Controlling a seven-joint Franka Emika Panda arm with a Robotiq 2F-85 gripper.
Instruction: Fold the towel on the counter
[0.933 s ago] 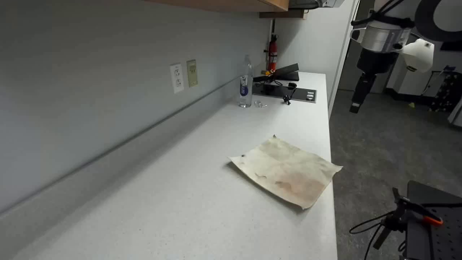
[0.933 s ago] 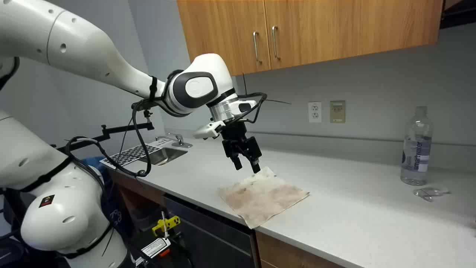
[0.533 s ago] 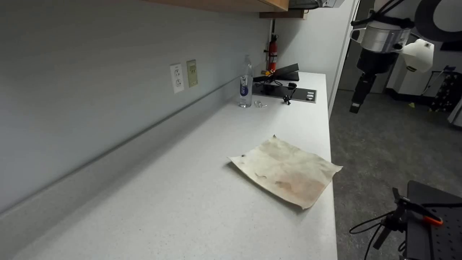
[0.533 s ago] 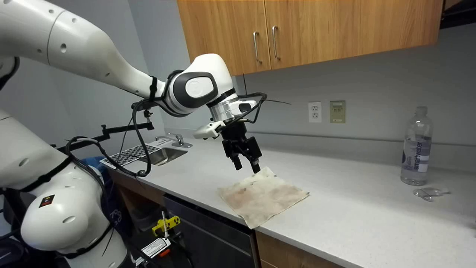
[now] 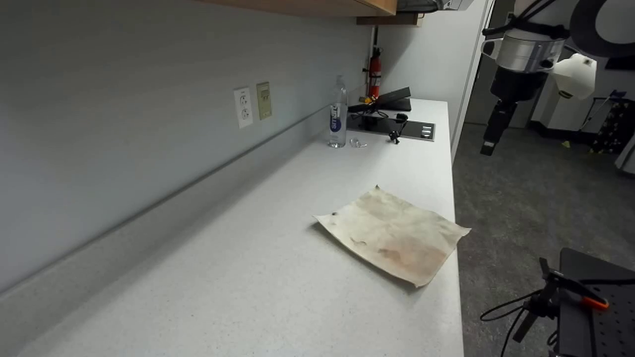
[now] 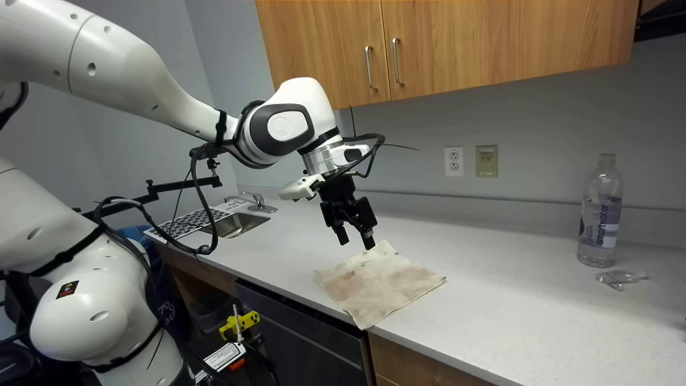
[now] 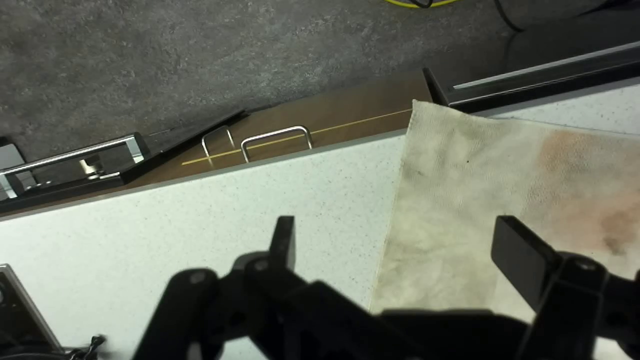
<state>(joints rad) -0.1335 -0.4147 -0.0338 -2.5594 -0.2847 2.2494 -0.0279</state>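
Towel [image 6: 383,284] is spread flat on the counter [image 6: 514,289], one corner overhanging the front edge; no fold is made yet.

Left to right in an exterior view: the arm [image 6: 128,75] is extended in from 10 o'clock; the sink [image 6: 249,222] is set between 9 and 10 o'clock of the towel, well apart. The gripper [image 6: 356,244] is held at 11 o'clock of the towel, no contact seen. Jaws are spread wide, nothing held between them. In the wrist view, the 7 o'clock finger [image 7: 284,240] is seen against bare counter, the 4 o'clock finger [image 7: 520,260] against the towel; the border is bracketed by line of sight only, height can't be read.

Step in hand is judged to be the approach to a first pinch. The overhanging corner, at 6 o'clock in the exterior view, is probably best taken: one finger can be passed below it without the counter being struck. If a flat border is chosen, tips should be lowered almost to contact before the jaws are closed, else thin fabric is likely missed. The corner should then be carried low toward 12 o'clock and laid down slowly; if pulled flat, the whole sheet may be dragged.

Far right, the bottle [image 6: 599,214] is stood at 2–3 o'clock, well off the fold path.
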